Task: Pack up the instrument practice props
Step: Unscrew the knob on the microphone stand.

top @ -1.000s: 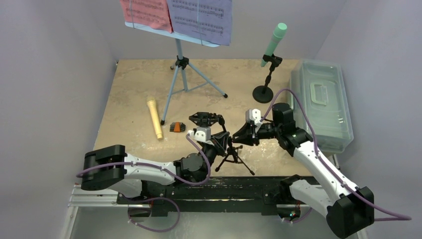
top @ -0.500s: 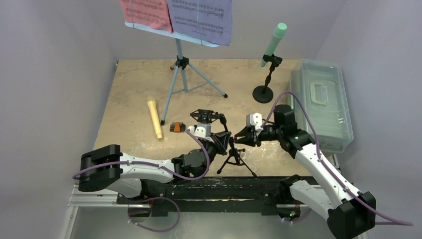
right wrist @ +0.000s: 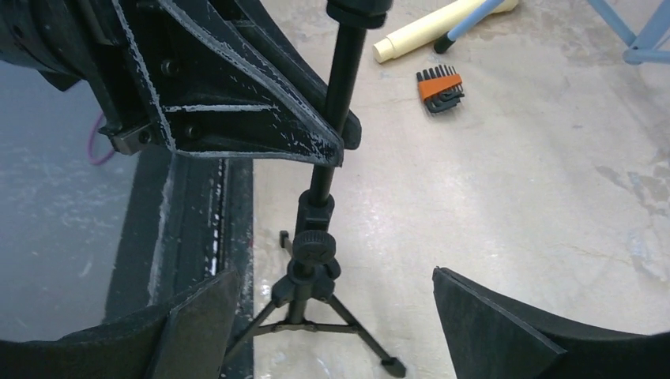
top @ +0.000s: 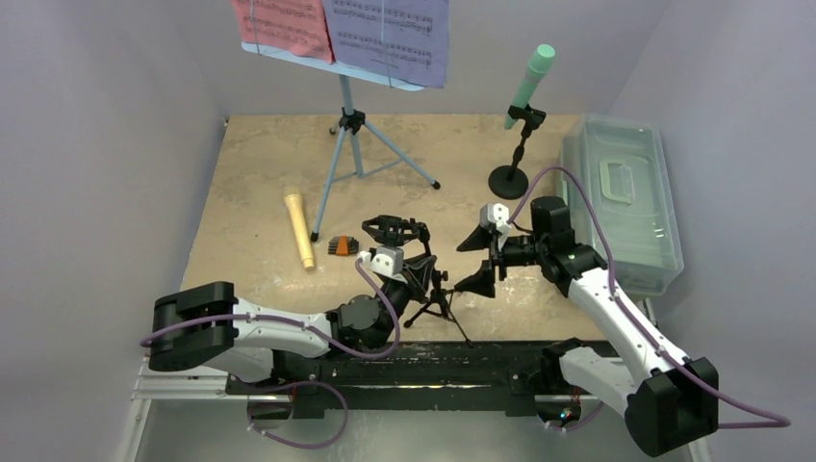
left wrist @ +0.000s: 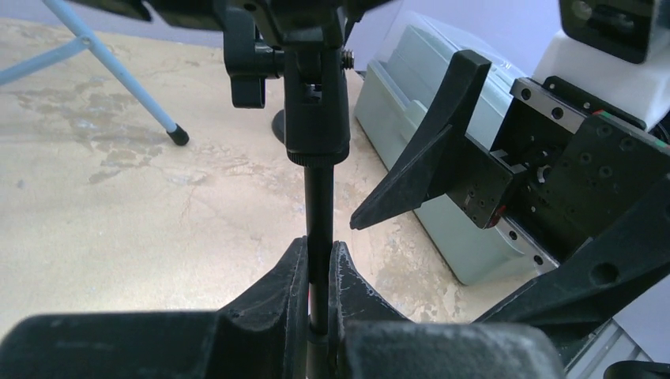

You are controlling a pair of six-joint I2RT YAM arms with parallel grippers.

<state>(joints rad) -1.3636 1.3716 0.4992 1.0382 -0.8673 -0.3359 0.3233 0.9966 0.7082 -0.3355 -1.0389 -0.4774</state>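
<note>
The small black microphone tripod [top: 438,294] is held up over the table's [top: 260,173] near edge. Its long axis is roughly upright, with the clip end up and the legs spread low. The left hand [top: 419,274] pinches its thin shaft between both fingertips. The right hand [top: 476,262] is spread wide just to the right of the shaft and does not touch it.

The yellow microphone [top: 299,229] lies flat to the left, its length running near to far, with an orange hex-key set [top: 342,245] beside it. Farther back the light-blue tripod [top: 351,144] carries the pink page [top: 281,24] and the purple page [top: 390,37]. The mint-green microphone [top: 530,85] tilts up and to the right on its round-based stand [top: 508,180].

The translucent tub [top: 625,202] sits along the table's right edge with its lid on — I cannot tell what is inside.
</note>
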